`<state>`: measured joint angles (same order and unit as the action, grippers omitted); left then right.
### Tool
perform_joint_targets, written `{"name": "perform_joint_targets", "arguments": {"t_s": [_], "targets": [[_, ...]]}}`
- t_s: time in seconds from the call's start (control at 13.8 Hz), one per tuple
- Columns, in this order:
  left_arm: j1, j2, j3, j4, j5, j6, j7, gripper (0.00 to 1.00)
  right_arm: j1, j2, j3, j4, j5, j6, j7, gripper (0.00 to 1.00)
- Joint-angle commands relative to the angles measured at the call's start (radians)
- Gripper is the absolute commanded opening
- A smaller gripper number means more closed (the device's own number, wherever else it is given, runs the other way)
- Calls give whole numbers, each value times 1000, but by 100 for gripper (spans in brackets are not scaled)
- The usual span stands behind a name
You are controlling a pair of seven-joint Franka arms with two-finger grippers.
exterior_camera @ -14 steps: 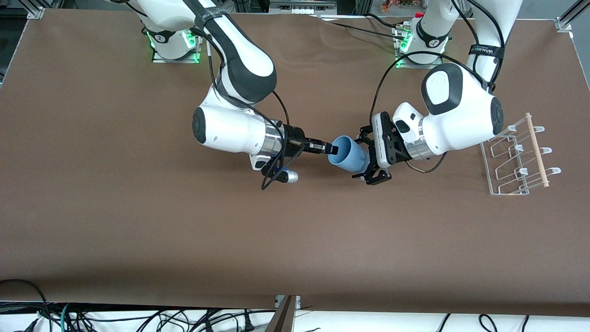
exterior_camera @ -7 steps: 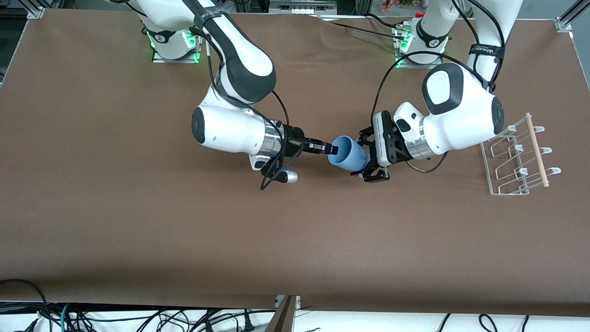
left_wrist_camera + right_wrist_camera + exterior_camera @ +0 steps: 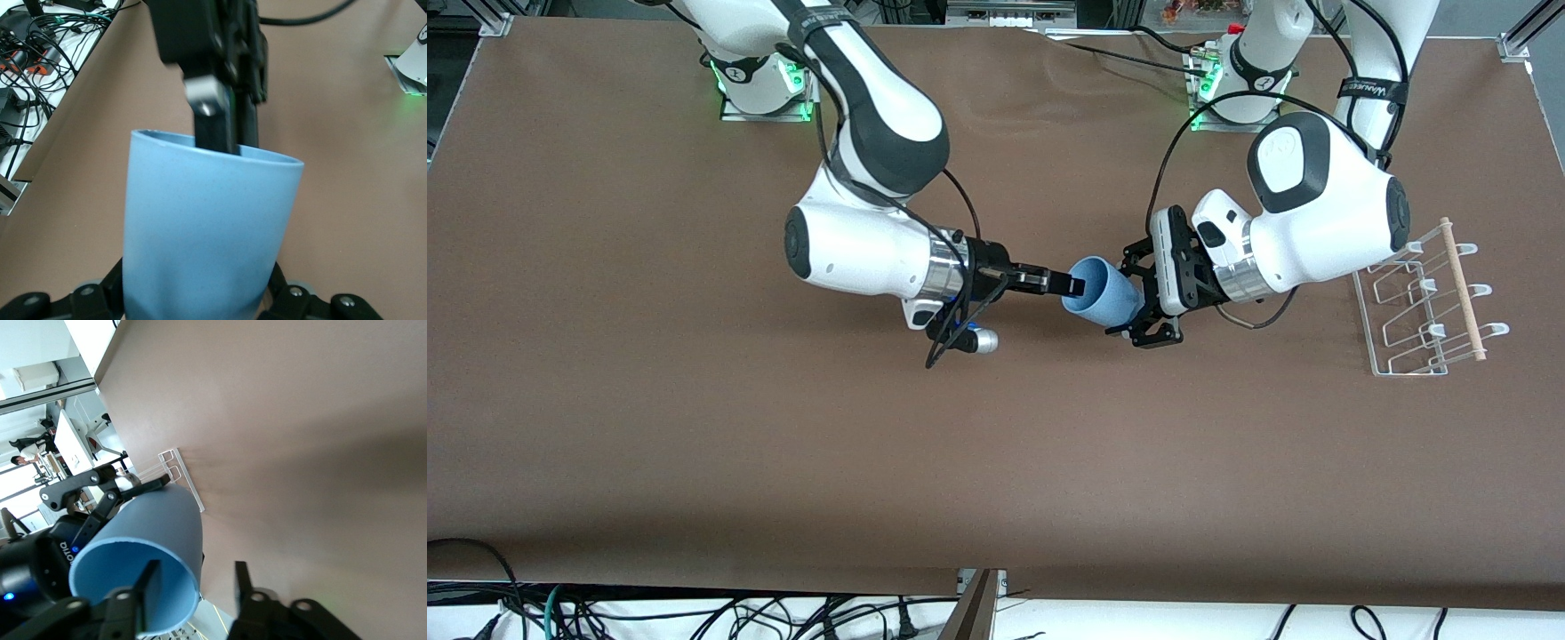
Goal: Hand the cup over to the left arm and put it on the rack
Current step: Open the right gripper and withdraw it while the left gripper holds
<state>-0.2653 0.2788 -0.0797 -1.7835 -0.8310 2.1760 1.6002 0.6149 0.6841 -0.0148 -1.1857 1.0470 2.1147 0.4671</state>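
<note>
Over brown table (image 3: 694,427), left gripper (image 3: 1136,305) fingers clamp cup (image 3: 1104,295).

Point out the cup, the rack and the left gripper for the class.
cup (image 3: 1107,298): front view, on its blue side wall.
rack (image 3: 1423,307): front view, on a wire loop of the white frame.
left gripper (image 3: 1144,302): front view, midway between its fingertips, at the cup's base.

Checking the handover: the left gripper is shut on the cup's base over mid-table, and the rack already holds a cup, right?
Not quite. The rack holds nothing, as the front view shows. The only cup is in the air over mid-table, with the left gripper shut on its base.
</note>
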Motion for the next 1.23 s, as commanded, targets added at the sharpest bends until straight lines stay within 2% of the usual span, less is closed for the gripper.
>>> {"name": "perform_joint_targets", "arguments": {"t_s": [0.0,0.14,0.29,0.58,0.72,0.94,1.16], "targets": [[9,-35,1,-20,-20,-25,9,4,-67,-11,3,24,5,-105,-1,100],[9,-46,9,-16,-2,-70,-32,3,-115,-12,3,24,-27,-157,-4,100],[14,-73,8,-14,88,-90,-161,3,-136,-60,6,24,-148,-182,-5,100],[17,-95,9,-8,263,-194,-362,3,-211,-75,3,24,-358,-298,-8,100],[23,-104,9,-8,389,-234,-489,3,-266,-83,4,24,-462,-347,-36,100],[23,-109,9,15,582,-365,-690,3,-351,-98,3,18,-625,-473,-218,100],[34,-104,11,42,787,-514,-863,3,-412,-150,4,-40,-816,-486,-407,100]]}}
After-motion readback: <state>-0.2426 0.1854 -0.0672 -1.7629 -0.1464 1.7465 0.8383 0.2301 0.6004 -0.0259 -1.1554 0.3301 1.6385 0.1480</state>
